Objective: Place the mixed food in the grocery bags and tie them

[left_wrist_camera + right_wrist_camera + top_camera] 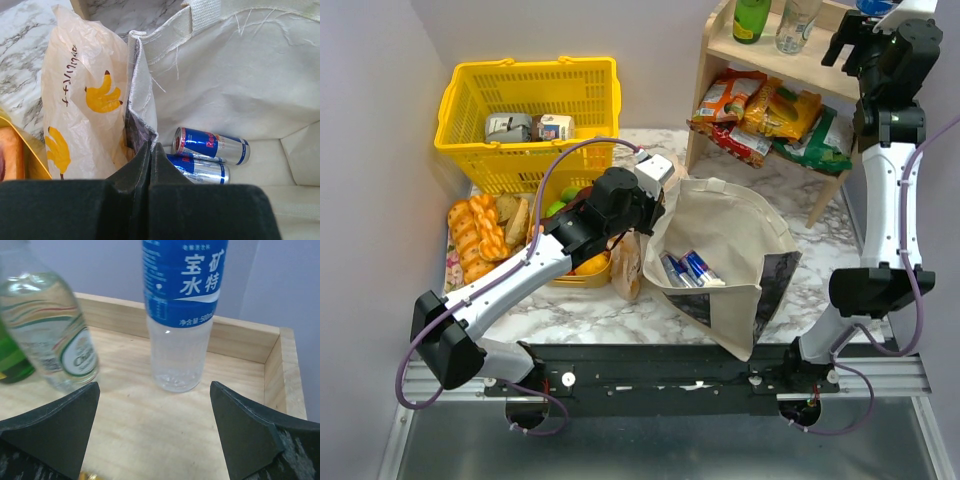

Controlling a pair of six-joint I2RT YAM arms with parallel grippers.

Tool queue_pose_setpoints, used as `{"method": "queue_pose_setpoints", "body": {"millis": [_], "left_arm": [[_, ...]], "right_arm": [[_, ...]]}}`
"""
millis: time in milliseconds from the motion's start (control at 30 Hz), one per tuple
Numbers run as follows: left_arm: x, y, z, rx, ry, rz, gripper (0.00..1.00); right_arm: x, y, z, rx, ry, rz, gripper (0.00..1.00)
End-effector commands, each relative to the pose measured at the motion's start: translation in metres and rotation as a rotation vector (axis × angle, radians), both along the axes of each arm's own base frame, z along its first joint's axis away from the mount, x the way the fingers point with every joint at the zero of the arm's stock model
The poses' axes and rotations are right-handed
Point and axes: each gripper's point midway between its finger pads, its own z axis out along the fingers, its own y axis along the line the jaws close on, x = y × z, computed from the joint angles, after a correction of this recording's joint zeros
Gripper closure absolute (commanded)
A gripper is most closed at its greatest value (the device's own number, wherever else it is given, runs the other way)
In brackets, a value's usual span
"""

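Left gripper (150,152) is clamping the rim of the beige canvas tote (240,75), where two blue-silver drink cans (210,145) are lying; right gripper (154,390) is gaping wide before a clear blue-labelled water bottle (182,315) on a wooden shelf (240,340).

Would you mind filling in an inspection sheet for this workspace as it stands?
Surface: marble table, crowded.
Job's things: canvas tote open, two cans lying inside; peach bag against its side; fruit not yet bagged.
Clutter: yellow basket, bread loaves, snack packets.
Grippers: left gripper shut on the tote's rim; right gripper open before a water bottle.
Cables: purple cables along both arms.
Surroundings: wooden shelf, plain walls.
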Motion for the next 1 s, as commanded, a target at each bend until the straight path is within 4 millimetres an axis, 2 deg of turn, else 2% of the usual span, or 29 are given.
{"method": "queue_pose_setpoints", "body": {"millis": [0,67,100,400,567,967], "left_arm": [[-0.009,0.012,-0.02,0.083,0.046,0.018,1.0],[-0.008,0.013,-0.021,0.087,0.044,0.021,1.0],[-0.007,0.013,-0.021,0.088,0.043,0.022,1.0],[-0.006,0.017,-0.02,0.099,0.03,0.036,1.0],[-0.006,0.017,-0.018,0.095,0.027,0.035,1.0],[-0.005,0.016,-0.021,0.103,0.031,0.033,1.0]], "right_arm": [[0.022,-0.015,-0.004,0.021,-0.004,-0.035,0.0],[0.026,-0.024,-0.001,0.024,-0.015,-0.064,0.0],[0.034,-0.03,-0.01,0.025,0.0,-0.092,0.0],[0.059,-0.053,-0.033,0.051,0.012,-0.19,0.0],[0.076,-0.057,-0.05,0.062,0.024,-0.197,0.0],[0.102,-0.063,-0.052,0.029,-0.05,-0.206,0.07]]}}
